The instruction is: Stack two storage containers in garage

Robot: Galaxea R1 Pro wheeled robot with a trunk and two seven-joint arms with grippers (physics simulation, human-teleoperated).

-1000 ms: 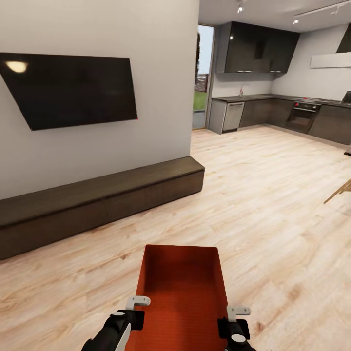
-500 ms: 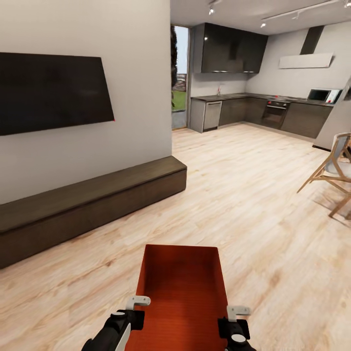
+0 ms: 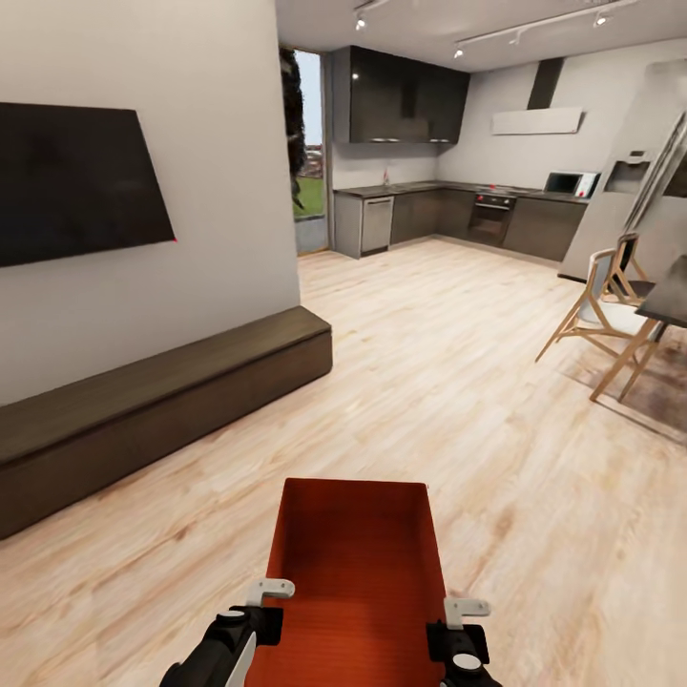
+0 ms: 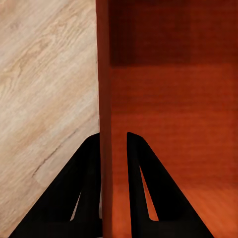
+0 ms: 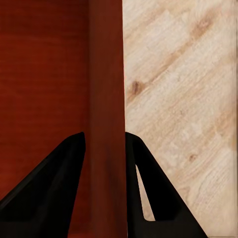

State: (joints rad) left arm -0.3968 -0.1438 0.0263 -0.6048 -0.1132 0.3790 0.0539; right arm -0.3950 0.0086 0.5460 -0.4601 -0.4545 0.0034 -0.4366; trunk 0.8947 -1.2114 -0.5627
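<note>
An orange-red lidless storage container (image 3: 355, 563) hangs in front of me above the light wood-plank floor (image 3: 458, 382). My left gripper (image 3: 260, 611) is shut on its left wall (image 4: 104, 99), one finger (image 4: 144, 183) inside and one outside. On the opposite wall (image 5: 105, 99) my right gripper (image 3: 456, 625) is shut the same way, its dark fingers (image 5: 59, 188) straddling the rim. The bin is empty inside. The second container is out of view.
A long dark low bench (image 3: 162, 410) runs along the white wall under a black TV (image 3: 72, 181) at left. Ahead lies a dark kitchen (image 3: 448, 210) and a glass door (image 3: 307, 191). Wooden chairs (image 3: 601, 315) and a table edge (image 3: 668, 296) stand at right.
The whole view has swung to the right: the TV and bench slid left, and chairs, table and more kitchen came in at right. The container and both grippers hold the same pose.
</note>
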